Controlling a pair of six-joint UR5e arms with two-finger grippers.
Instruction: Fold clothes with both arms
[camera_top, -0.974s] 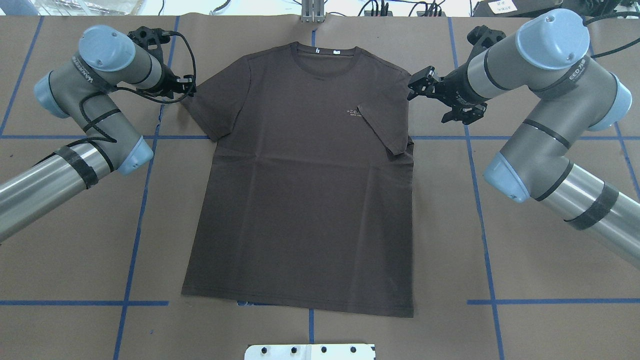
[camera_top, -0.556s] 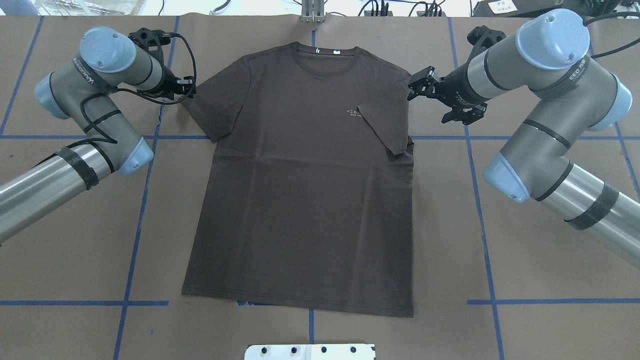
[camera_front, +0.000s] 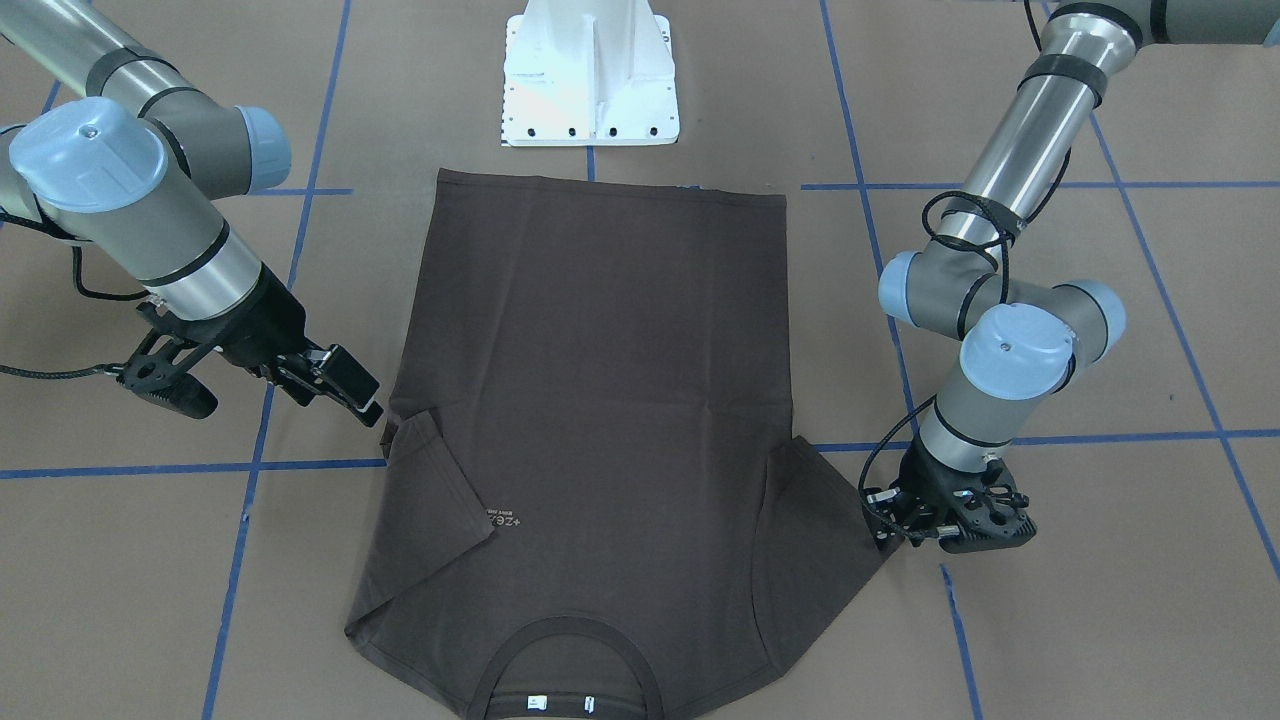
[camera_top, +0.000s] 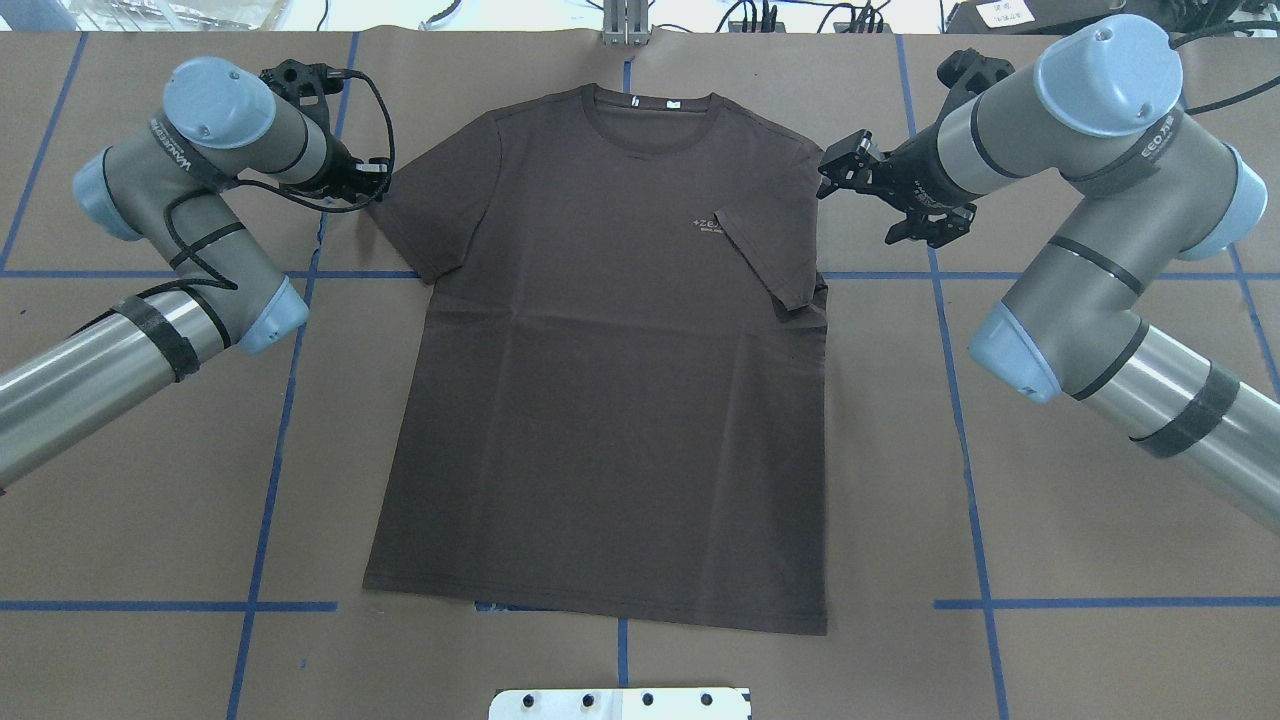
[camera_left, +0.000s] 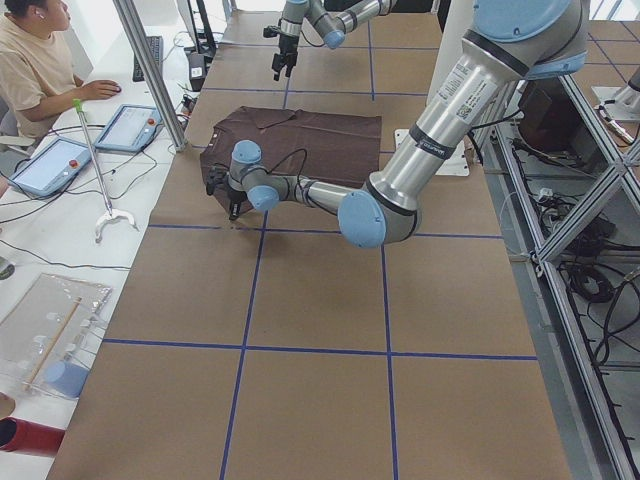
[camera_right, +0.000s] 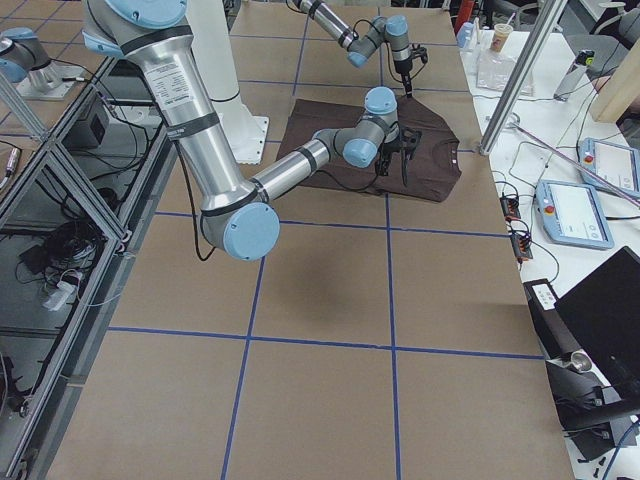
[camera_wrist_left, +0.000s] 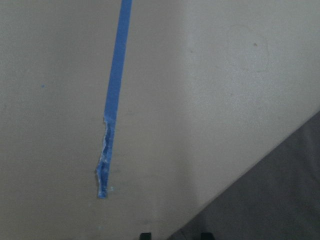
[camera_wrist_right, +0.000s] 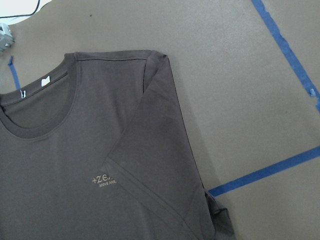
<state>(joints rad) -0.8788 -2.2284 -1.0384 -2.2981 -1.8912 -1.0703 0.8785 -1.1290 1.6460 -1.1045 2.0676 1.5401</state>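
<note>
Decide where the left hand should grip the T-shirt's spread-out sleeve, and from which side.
Grip the sleeve at its hem's outer corner, coming in low from the robot's left. It lies flat, pointing outward, so the hem is its nearest free edge, and the closing left hand is right beside it.
</note>
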